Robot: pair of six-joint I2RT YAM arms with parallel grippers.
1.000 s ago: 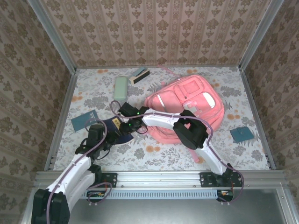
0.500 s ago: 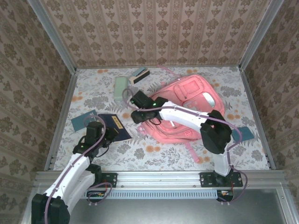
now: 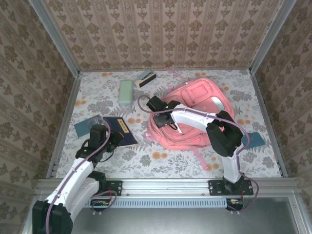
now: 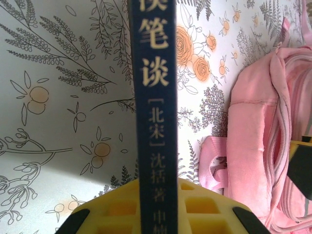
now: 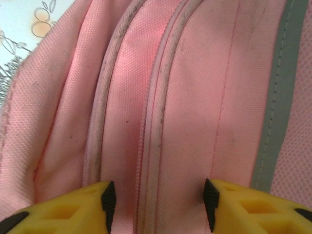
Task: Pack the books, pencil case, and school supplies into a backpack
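**Leaves the book with the left claw, sends the right one to the bag**

Pulls the right gripper (image 3: 158, 105) away from the near-left patch of table, where a second ago it crowded against the left gripper (image 3: 112, 139). Parks it over the far-left edge of the backpack (image 3: 200, 114) and spreads its jaws wider on the way. Tightens the left gripper meanwhile onto the navy book (image 3: 120, 130), just left of the backpack and not yet packed. Cannot tell whether that book rests on the table or hangs just above it. Suggests a split of labour: left to carry the book, right probably to open or steady the bag. Leaves the pencil case (image 3: 126, 91) and the stapler-like block (image 3: 146, 78) at the far left, apart from the bag.

Gives the layout from the top view, but hides both grips under the wrists. Confirms from the left wrist view the book clamped spine-on between the yellow fingers (image 4: 112, 209), with the backpack (image 4: 253, 146) off to the right. Catches from the right wrist view the right gripper (image 5: 158, 200) with jaws apart above pink fabric, pinching nothing. Finds zipper seams there that look closed, with no gap yet.
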